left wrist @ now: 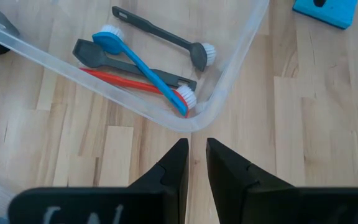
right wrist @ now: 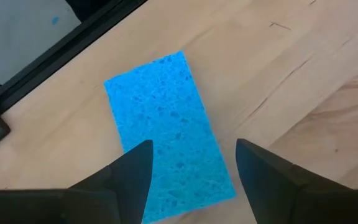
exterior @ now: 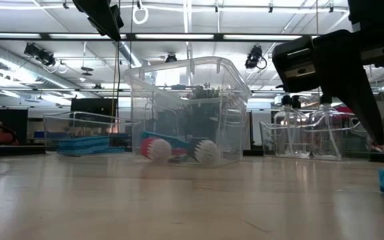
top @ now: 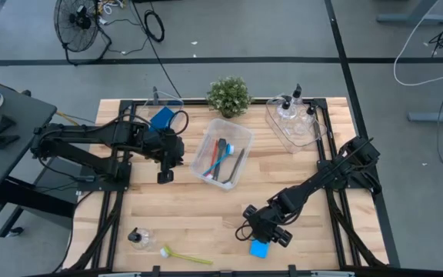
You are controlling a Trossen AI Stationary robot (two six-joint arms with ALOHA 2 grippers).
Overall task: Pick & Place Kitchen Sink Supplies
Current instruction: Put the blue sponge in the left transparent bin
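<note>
A flat blue sponge (right wrist: 163, 118) lies on the wooden table near its front edge (top: 259, 250). My right gripper (right wrist: 194, 165) hangs open just above it. Its two fingers stand over the sponge's long sides without touching it. My left gripper (left wrist: 196, 155) is slightly open and empty and hovers over bare wood (top: 164, 176) beside the middle bin's corner. That clear bin (top: 206, 165) holds red, blue and grey brushes (left wrist: 145, 65). A yellow-green brush (top: 184, 255) and a small pump bottle (top: 138, 238) lie at the front left of the table.
A clear bin with blue sponges (top: 162, 117) stands at the back left. Another with pump bottles (top: 297, 119) stands at the back right, and a potted plant (top: 229, 96) sits between them. Black frame rails (top: 337, 223) run along the table's sides.
</note>
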